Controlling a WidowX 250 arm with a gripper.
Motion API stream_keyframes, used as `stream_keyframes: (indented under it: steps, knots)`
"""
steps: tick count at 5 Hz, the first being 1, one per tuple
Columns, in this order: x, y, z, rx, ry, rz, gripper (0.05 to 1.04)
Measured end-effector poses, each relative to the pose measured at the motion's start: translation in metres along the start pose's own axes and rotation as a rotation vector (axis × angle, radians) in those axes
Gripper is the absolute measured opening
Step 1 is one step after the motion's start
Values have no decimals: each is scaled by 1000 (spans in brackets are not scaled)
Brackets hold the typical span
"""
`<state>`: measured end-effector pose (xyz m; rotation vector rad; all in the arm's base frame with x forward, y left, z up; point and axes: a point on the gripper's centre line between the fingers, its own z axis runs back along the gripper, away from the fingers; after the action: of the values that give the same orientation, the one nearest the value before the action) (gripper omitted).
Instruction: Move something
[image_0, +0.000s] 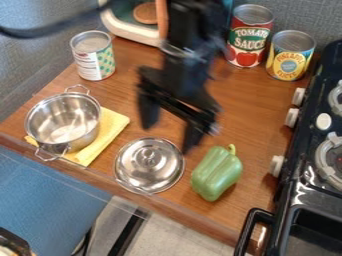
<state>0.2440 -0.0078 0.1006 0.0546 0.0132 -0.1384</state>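
My blurred hand (169, 133) hangs released, fingers spread, over the tabletop (257, 112); the top edge cuts off my arm (190, 45). Nearby are the lid (149, 165) and green pepper (217, 172), then the pot (63, 122), partly hiding a yellow cloth (110, 131). Which one to move, I cannot tell. The stove (294, 187) is cropped at right.

High slanted view down over counter (250, 117) and stove edge (287, 192)

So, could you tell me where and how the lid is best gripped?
Probably by the knob, with the tool coming straight down: the knob stands up at the middle of the lid, while the rim lies low against the counter.
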Motion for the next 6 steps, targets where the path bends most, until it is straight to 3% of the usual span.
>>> stream_keyframes:
  steps: [1, 2, 3, 4, 5, 6]
  knots:
    - [6, 32, 1, -2, -20, 61, 1001]
    - [13, 81, 0, 35, -40, 131, 1001]
    - [22, 128, 5, 105, -63, 169, 1001]
    - [31, 181, 3, 128, -60, 212, 1001]
    - [39, 229, -2, 126, -42, 262, 1001]
    - [40, 266, -11, 80, -27, 334, 1001]
